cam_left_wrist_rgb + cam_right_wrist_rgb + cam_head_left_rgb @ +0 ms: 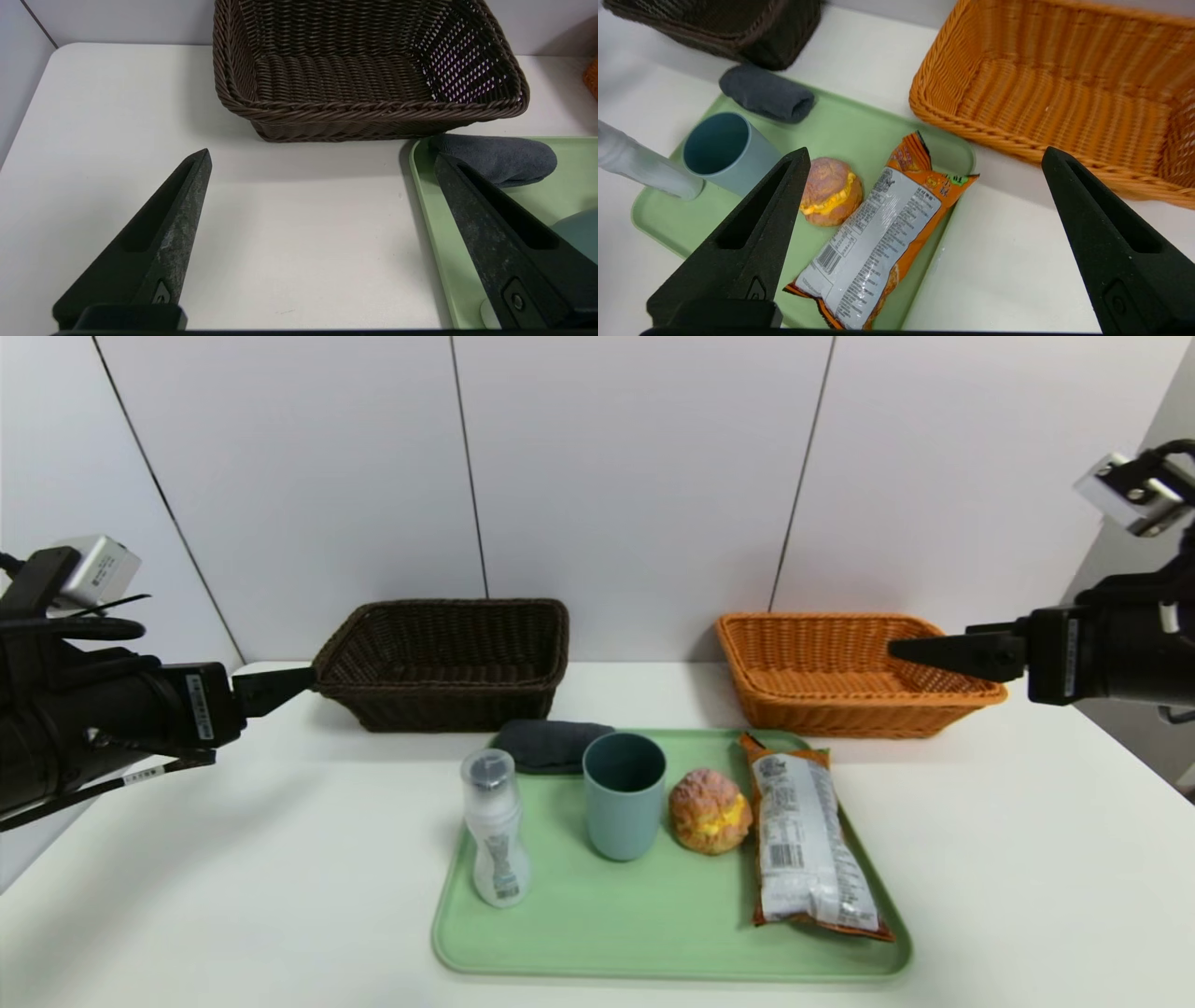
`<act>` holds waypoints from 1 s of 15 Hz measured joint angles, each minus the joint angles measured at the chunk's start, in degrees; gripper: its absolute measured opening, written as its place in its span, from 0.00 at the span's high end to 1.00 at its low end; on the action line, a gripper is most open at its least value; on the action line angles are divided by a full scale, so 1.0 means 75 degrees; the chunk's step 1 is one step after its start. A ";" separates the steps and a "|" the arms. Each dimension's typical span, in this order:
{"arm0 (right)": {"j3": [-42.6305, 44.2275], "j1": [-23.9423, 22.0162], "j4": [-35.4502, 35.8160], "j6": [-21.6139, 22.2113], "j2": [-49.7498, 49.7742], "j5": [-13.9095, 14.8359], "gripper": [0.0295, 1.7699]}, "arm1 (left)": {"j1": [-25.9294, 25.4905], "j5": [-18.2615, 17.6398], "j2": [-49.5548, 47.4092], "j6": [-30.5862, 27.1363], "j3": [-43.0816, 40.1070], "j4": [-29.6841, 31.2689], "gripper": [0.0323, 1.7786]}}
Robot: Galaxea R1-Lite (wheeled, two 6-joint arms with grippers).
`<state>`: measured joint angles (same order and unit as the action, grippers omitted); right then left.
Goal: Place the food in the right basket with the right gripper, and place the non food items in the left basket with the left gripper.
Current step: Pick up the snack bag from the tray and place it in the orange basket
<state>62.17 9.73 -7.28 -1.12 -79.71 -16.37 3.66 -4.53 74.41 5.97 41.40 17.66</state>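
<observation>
Lengthwise, the snack packet (812, 840) points toward the baskets; both tools (322, 156) spread.

The dark brown basket (373, 112) is standing on the white table (303, 224). Near that basket, the dark grey cloth (500, 156) is lying on the green tray (434, 233), and the left gripper (322, 156) is hovering with fingers spread wide, holding nothing.

tray (560, 933): near, between baskets
on tray, left to right: bottle (499, 840), cup (624, 803), bun (709, 812), packet (808, 840)
cloth (551, 747): tray's far edge, behind cup
left basket (448, 705): far left
right basket (840, 714): far right
</observation>
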 joint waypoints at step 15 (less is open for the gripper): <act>0.2055 0.1278 -0.3818 0.0684 -0.3212 0.1276 0.03 | -0.0007 0.0083 -0.0003 0.0005 -0.0346 0.0070 0.05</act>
<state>77.58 19.31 -35.91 4.01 -103.80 -6.80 3.61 -3.91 74.39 6.01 38.80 18.19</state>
